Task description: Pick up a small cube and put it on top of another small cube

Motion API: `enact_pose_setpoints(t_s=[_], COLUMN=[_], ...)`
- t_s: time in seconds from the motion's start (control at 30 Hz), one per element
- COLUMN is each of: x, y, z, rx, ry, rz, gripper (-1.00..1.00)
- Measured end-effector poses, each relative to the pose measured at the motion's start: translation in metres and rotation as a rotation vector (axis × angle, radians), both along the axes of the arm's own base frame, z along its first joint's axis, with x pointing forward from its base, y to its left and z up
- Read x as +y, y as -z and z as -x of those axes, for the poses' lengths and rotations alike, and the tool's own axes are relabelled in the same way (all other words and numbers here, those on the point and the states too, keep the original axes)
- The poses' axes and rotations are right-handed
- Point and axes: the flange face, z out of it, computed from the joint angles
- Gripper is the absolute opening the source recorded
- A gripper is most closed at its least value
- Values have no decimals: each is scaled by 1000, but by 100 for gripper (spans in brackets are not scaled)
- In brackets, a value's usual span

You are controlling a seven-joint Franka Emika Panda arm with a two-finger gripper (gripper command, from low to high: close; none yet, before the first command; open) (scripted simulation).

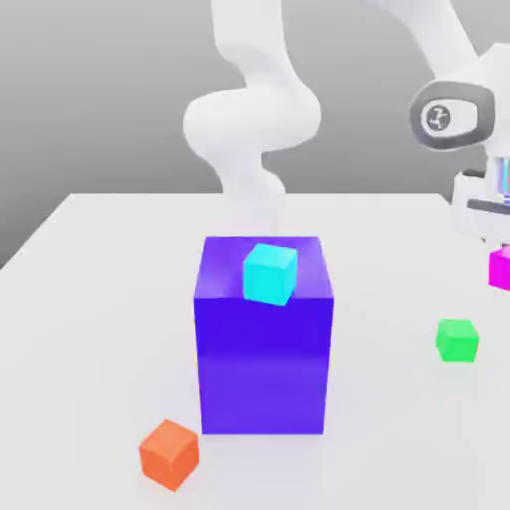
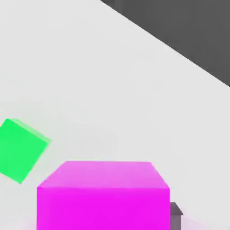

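The small magenta-pink cube [image 2: 103,197] sits closest to the camera, its top face and one bright side face showing. A small green cube [image 2: 21,150] lies near it on the white bench [image 2: 112,90], apart from it and turned at an angle to it. A dark grey finger tip [image 2: 176,215] shows just beside the magenta-pink cube's lower corner. Beyond the bench edge, well past both cubes, the background is dark grey

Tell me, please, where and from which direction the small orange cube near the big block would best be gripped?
Probably from straight above, closing on two opposite upright faces of the small orange cube. It sits flat on the white table in front of the big purple-blue block, apart from it, turned at an angle to the block. So the gripper's fingers would likely need rotating to meet its faces squarely.
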Motion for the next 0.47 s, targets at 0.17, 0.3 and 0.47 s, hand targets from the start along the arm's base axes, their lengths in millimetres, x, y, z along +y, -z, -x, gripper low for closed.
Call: enact_pose_setpoints(t_s=[0.17, 0.3, 0.47], x=[-7, -8, -8], y=[36, 76, 95], z=[34, 36, 37], rx=[73, 79, 80], ry=[-117, -125, -128], rz=[80, 89, 89], gripper=[-100, -100, 100])
